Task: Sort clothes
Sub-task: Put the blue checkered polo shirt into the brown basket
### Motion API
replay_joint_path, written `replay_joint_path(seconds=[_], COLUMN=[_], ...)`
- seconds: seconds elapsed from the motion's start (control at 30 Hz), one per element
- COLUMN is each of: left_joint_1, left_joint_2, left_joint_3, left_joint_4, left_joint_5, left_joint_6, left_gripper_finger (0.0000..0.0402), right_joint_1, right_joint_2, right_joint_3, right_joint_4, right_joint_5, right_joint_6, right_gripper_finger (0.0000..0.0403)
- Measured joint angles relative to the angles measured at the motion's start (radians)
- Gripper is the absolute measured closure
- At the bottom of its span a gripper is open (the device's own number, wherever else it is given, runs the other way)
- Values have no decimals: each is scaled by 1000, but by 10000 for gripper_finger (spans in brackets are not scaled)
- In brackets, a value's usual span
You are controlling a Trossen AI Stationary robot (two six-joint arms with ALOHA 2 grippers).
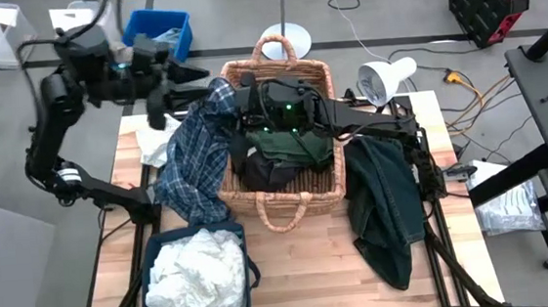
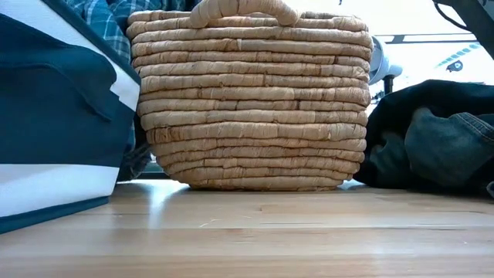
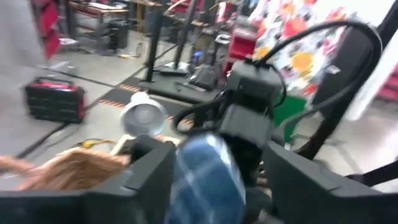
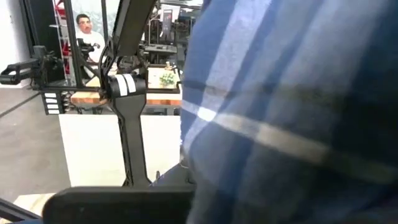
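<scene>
Left pincer (image 1: 197, 76), raised beyond the far left corner of the wicker basket (image 1: 287, 197): its fingers stand apart, with a fold of the blue-and-white plaid shirt (image 1: 196, 155) between them. The shirt hangs from there over the basket's left rim toward the navy bin (image 1: 150, 256), which holds white garments (image 1: 197, 272). Right pincer (image 1: 250, 101), low at the basket's far left corner: closed, pressed against the plaid cloth that fills the right wrist view; whether it grips the cloth cannot be told. Dark green and black garments (image 1: 289, 152) lie inside the basket. A dark green garment (image 1: 386, 203) lies on the desk (image 1: 312, 268), right of the basket.
</scene>
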Motion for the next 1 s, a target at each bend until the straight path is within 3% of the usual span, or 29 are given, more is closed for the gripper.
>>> replay_joint_path(seconds=[0.17,0.3,0.57,0.67,0.87,1.0], left_joint_1=[0,0,0,0,-1,-5], left_joint_2=[-6,-21,-32,-34,-47,-54], left_joint_3=[171,216,52,-44,-224,-312], left_joint_4=[-265,-406,-398,-341,-195,-133], left_joint_5=[-116,-120,-18,-2,161,176], left_joint_6=[102,156,150,152,140,120], left_gripper_finger=[122,97,93,93,93,93], right_joint_1=[10,14,15,15,15,15], right_joint_2=[-45,-93,-140,-146,-147,-147], right_joint_3=[2,4,11,13,13,13], right_joint_4=[-2,2,31,33,30,29], right_joint_5=[0,0,4,8,38,86], right_joint_6=[-54,-100,-148,-148,-149,-158], right_gripper_finger=[392,393,393,393,393,393])
